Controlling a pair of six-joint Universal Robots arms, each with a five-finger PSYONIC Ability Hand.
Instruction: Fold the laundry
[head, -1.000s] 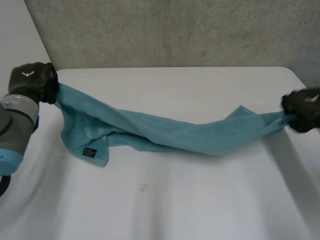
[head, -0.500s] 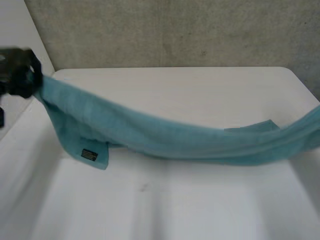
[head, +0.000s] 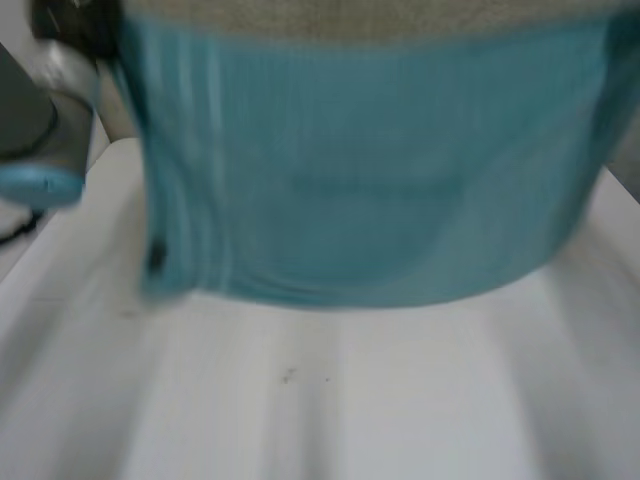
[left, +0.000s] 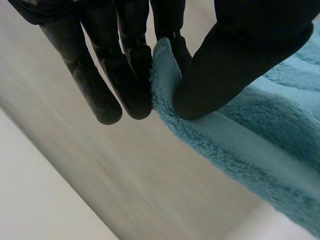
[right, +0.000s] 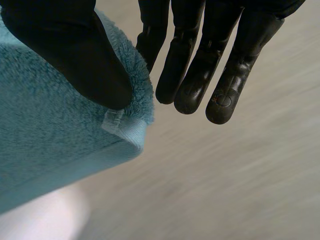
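Holding: teal towel (head: 350, 170), spread wide, hanging over the table (head: 350, 400).
Tag: dark label (head: 155, 258) low on its left side, unreadable.
My left robot hand (left: 125, 60): thumb and fingers pinch a top corner.
My right robot hand (right: 65, 50): pinches the other corner.
Change: sagged onto the table before, now raised.

towel (head: 360, 170) right corner cropped, label (head: 155, 257) illegible

Our head camera sits between and behind the arms and looks down over the white table (head: 330, 410), with the towel (head: 360, 170) spread close before it. Our wrist cameras look along each palm from very near: the left hand (left: 240, 55) pinches one towel corner, the right hand (right: 70, 50) another. All three views share the towel.
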